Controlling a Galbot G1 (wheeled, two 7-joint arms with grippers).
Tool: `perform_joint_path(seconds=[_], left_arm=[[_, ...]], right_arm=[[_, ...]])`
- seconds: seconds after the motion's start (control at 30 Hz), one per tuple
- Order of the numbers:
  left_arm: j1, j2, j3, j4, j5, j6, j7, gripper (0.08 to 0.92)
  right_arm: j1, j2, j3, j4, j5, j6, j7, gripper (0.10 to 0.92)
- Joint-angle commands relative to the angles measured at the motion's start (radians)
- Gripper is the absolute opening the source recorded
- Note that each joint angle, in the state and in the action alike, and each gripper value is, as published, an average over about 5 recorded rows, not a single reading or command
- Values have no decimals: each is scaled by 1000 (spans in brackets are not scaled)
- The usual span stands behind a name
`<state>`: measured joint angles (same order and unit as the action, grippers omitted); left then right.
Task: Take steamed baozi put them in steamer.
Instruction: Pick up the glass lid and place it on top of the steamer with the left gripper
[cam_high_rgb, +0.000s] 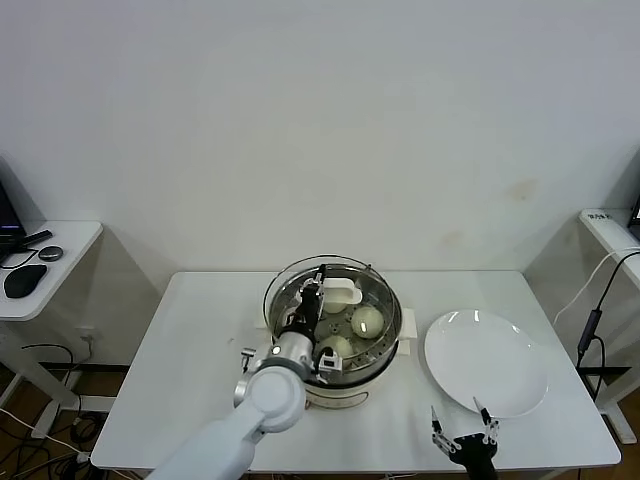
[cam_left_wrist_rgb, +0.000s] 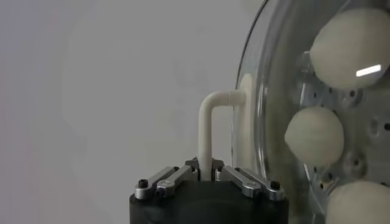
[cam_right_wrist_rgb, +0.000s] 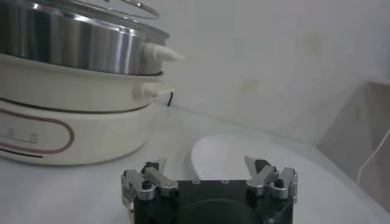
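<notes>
The steamer (cam_high_rgb: 388, 352) stands mid-table, a steel pot on a cream base. Three baozi (cam_left_wrist_rgb: 314, 135) show through the glass in the left wrist view; at least three (cam_high_rgb: 367, 321) show in the head view, lying on the perforated tray. My left gripper (cam_high_rgb: 312, 295) is shut on the white handle (cam_left_wrist_rgb: 206, 131) of the glass lid (cam_high_rgb: 378, 288), which lies over the pot's top. My right gripper (cam_high_rgb: 463, 428) is open and empty near the table's front edge, by the white plate (cam_high_rgb: 490, 365). The plate holds nothing.
The steamer's side handles (cam_right_wrist_rgb: 163, 53) stick out toward the plate (cam_right_wrist_rgb: 244, 152) in the right wrist view. Side desks stand at far left (cam_high_rgb: 50, 265) and far right (cam_high_rgb: 612, 235), and a cable (cam_high_rgb: 592, 320) hangs at the right.
</notes>
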<state>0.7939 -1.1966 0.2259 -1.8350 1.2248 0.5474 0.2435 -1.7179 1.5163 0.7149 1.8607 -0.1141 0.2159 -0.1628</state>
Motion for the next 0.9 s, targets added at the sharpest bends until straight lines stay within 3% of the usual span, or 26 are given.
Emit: perform_joint_path(seconds=[0.03, 0.9], left_arm=[[3, -19, 17, 16, 34, -2, 8, 175], [31, -45, 8, 23, 27, -2, 6, 175]], right_arm=[[0, 1, -2, -2, -6, 2, 1, 823], [-3, 0, -11, 1, -11, 3, 0, 823]])
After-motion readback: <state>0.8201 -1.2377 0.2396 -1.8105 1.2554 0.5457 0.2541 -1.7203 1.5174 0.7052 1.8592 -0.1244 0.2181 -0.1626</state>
